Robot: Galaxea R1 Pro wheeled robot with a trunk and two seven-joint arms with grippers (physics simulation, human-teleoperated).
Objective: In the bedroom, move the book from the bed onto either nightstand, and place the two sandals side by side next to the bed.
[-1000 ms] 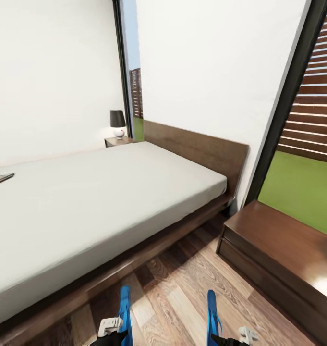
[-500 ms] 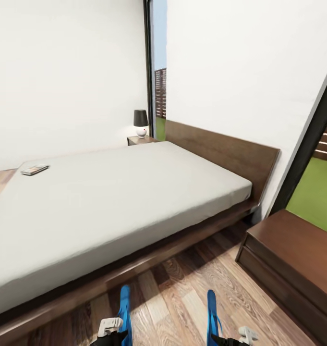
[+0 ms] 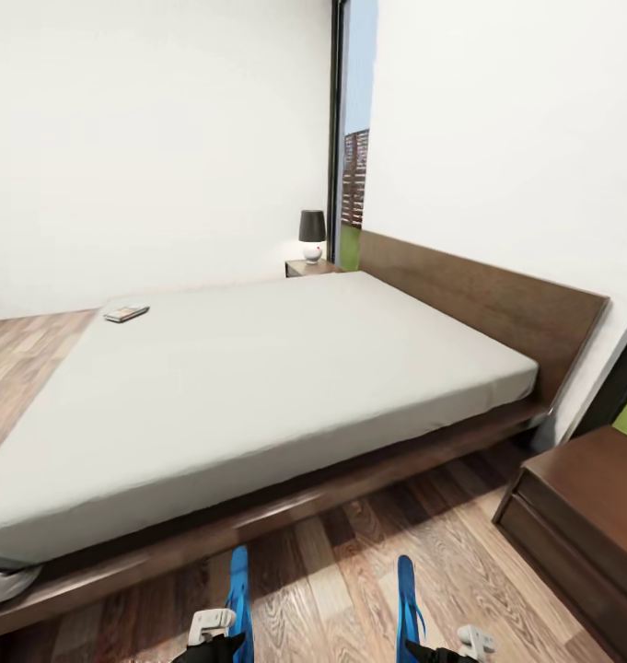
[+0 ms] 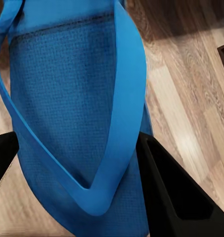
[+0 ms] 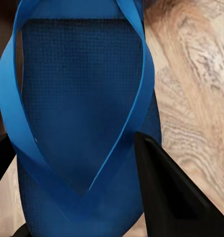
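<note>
The left claw [image 4: 77, 158] pinches one bright blue flat flip-flop [image 4: 67, 98], and the right claw [image 5: 72, 168] pinches the other bright blue flip-flop [image 5: 82, 98], both above the wood-plank floor [image 3: 350, 571] beside the bed. They look light and bendy, so holding the sole edge seems best. The small thin book [image 3: 126, 313] lies far off on the grey bed [image 3: 258, 387].

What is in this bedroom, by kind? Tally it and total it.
Bright blue flip-flop sandals: 2
Dark brown wooden nightstands: 2
Grey-mattress double bed with a brown frame: 1
Small thin book: 1
Black-shaded table lamp: 1
Total: 7
</note>
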